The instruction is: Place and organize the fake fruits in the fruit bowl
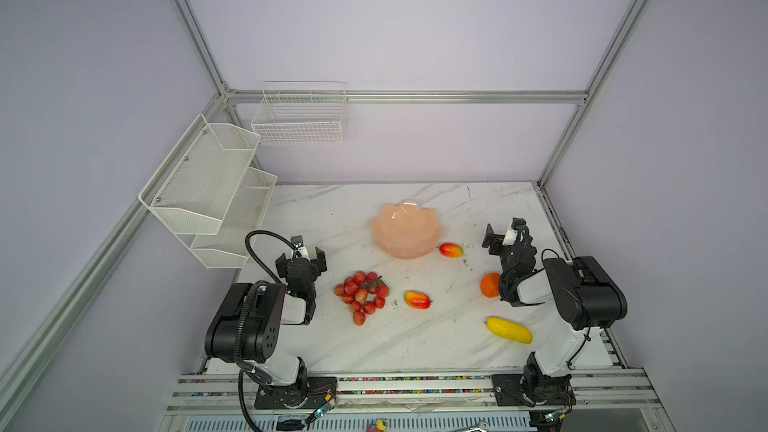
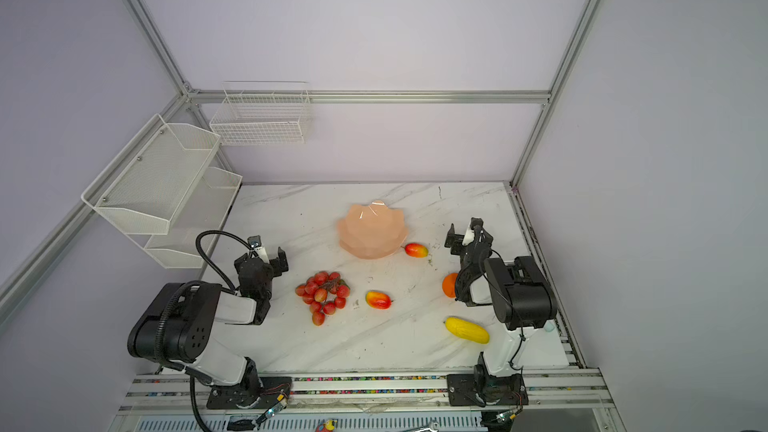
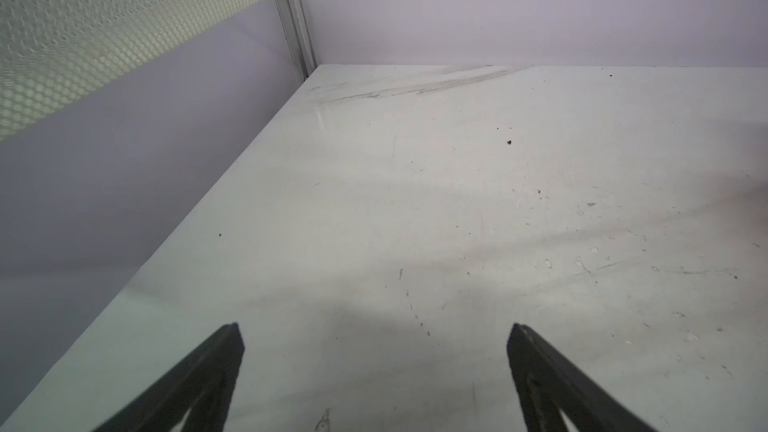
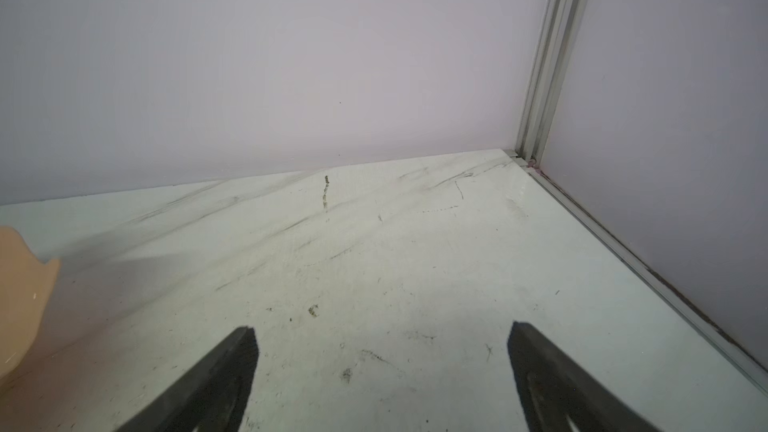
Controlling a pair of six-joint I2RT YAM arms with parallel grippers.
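Hanging left: mesh shelves (image 1: 199, 184), wire basket (image 1: 299, 118); right arm (image 1: 586, 290) partly hiding orange (image 1: 488, 284).

Even diffuse overhead light, soft shadows; wrist views slightly soft.

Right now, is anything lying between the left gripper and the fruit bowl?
Nothing: both top views show only bare marble tabletop between the open left gripper and the fruit bowl. The grape bunch sits off that line, nearer the front edge.
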